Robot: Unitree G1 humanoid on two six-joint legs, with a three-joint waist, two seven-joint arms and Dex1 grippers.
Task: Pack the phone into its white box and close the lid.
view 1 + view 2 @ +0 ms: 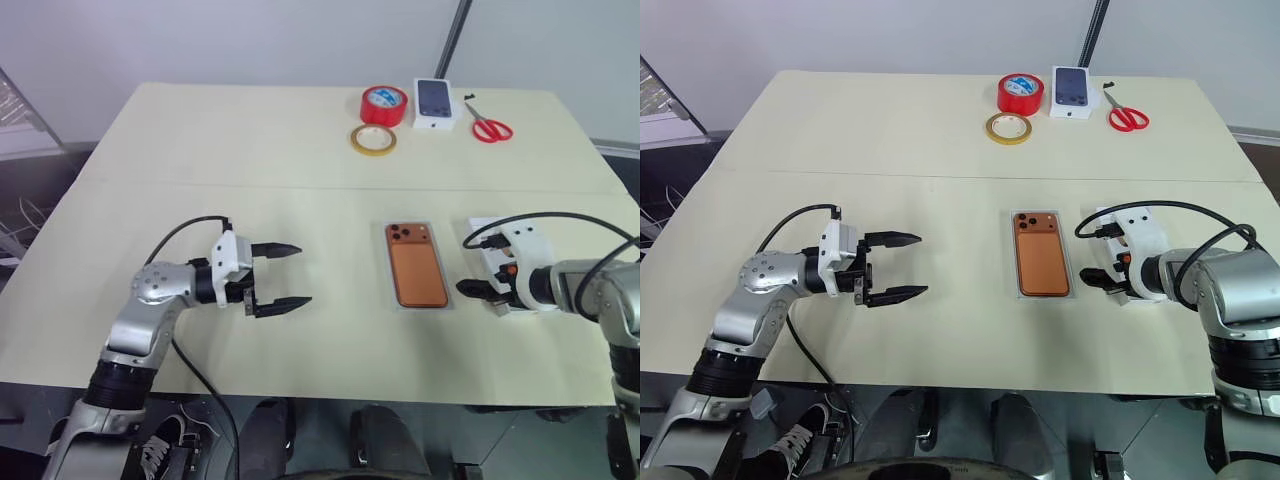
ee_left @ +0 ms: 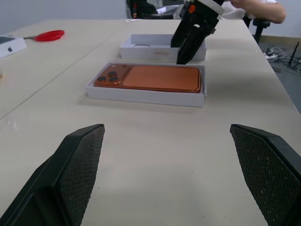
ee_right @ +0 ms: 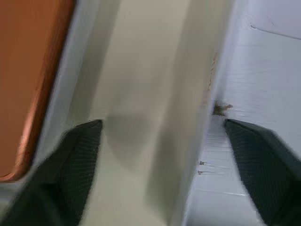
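The orange phone (image 1: pixel 417 265) lies face down inside the white box (image 2: pixel 141 96), camera block toward the far side of the table. Just right of it sits the lid (image 2: pixel 141 47), open side up. My right gripper (image 1: pixel 485 292) points down at the lid's near-left wall and stands open; in the right wrist view one finger (image 3: pixel 70 174) is over the table strip between box and lid, the other (image 3: pixel 263 165) is over the lid's inside (image 3: pixel 268 70). My left gripper (image 1: pixel 280 275) hovers open and empty left of the box, aimed at it.
At the far edge of the table (image 1: pixel 200 150) lie a red tape roll (image 1: pixel 384 104), a yellow tape ring (image 1: pixel 372 139), a small white box printed with a dark phone (image 1: pixel 433 102) and red scissors (image 1: pixel 490 128). A person's arm (image 2: pixel 258 7) shows beyond the table.
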